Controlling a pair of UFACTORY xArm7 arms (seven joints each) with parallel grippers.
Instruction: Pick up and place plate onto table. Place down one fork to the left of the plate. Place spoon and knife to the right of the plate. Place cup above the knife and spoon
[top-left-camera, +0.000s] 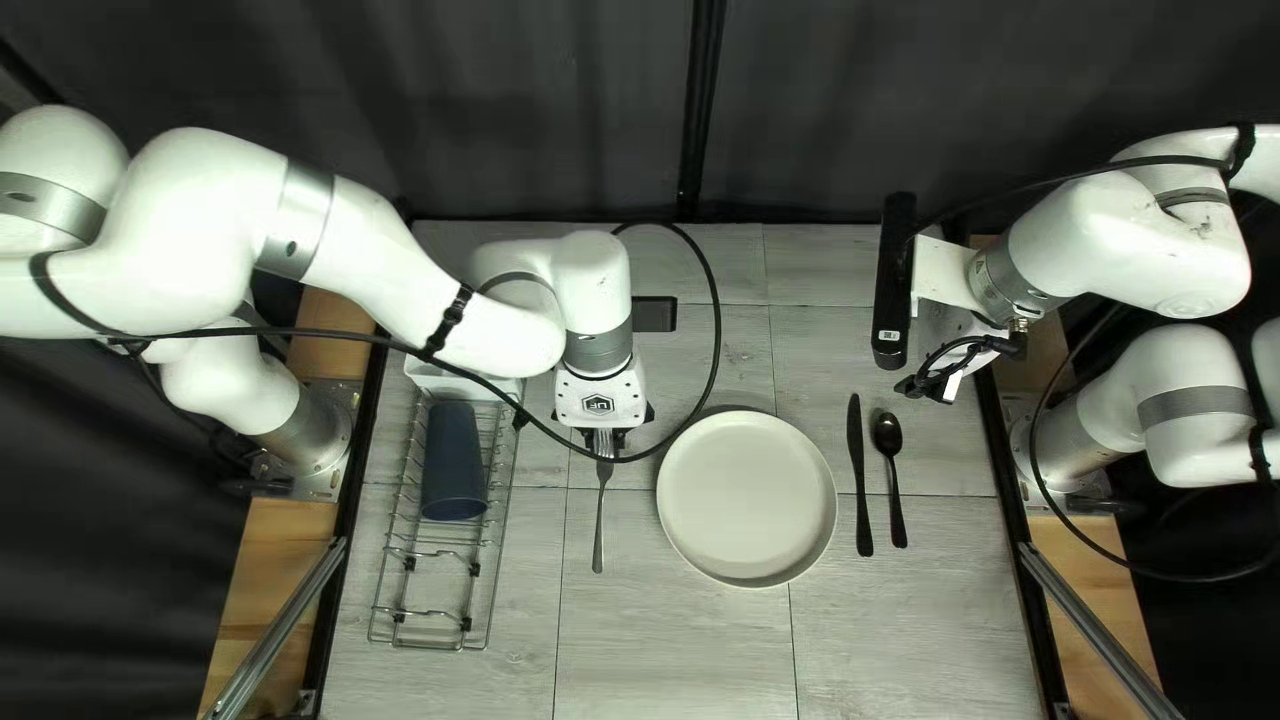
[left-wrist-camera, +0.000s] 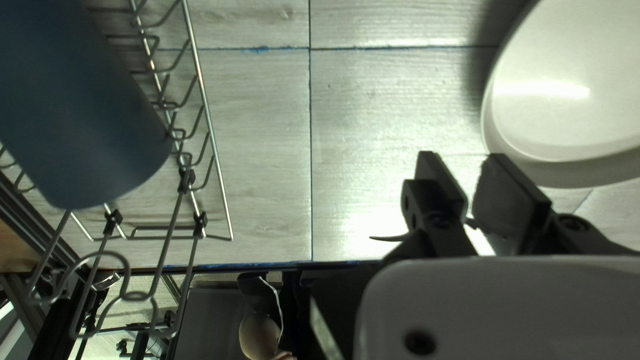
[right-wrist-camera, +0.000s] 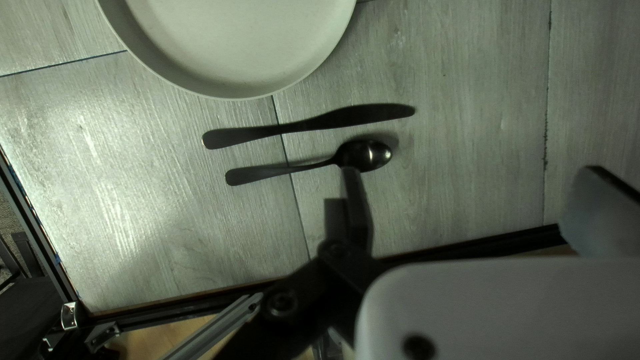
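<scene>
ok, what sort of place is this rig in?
Probably a robotics lab or test cell: a white left arm and right arm flank the table, a dark curtain hangs behind, and a plate sits among cutlery.

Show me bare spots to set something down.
Bare table: between rack and fork; between plate and near edge; right of the spoon, in the top left view. Crowded: between knife and spoon; under my left end effector.

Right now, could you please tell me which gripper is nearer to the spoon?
Right. The right gripper hangs beside the spoon; the left gripper is on the other side of the plate.
</scene>
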